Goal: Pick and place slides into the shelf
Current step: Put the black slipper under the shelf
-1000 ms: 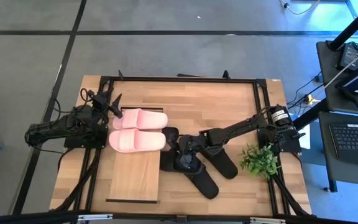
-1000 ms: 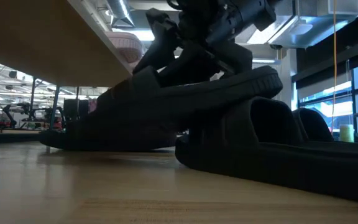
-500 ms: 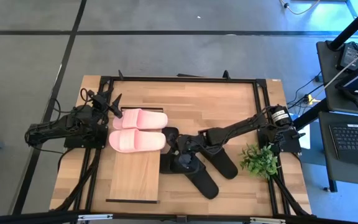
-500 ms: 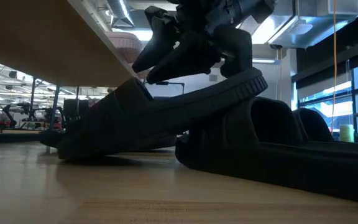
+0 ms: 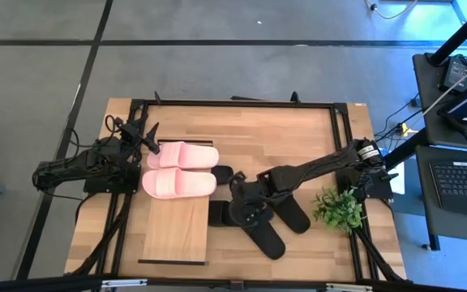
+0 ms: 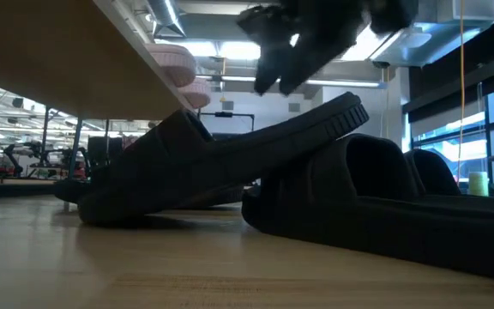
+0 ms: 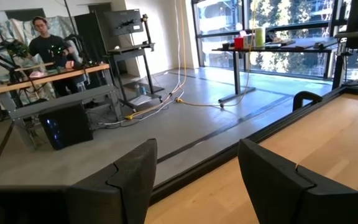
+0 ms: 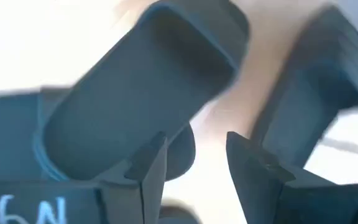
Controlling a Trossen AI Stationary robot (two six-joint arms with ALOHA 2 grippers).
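The right gripper (image 5: 244, 203) hangs open and empty above the black slides (image 5: 262, 223) beside the shelf (image 5: 177, 227). The pink pair (image 5: 177, 170) sits on the shelf; the left gripper (image 7: 194, 180) waits open beside it.

Matte black slides (image 5: 262, 231), light-wood shelf (image 5: 174, 231)

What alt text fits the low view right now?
A black slide lies tilted, its raised end propped on another black slide on the tabletop. The right gripper hangs open just above them, holding nothing; pink slides sit on the shelf.
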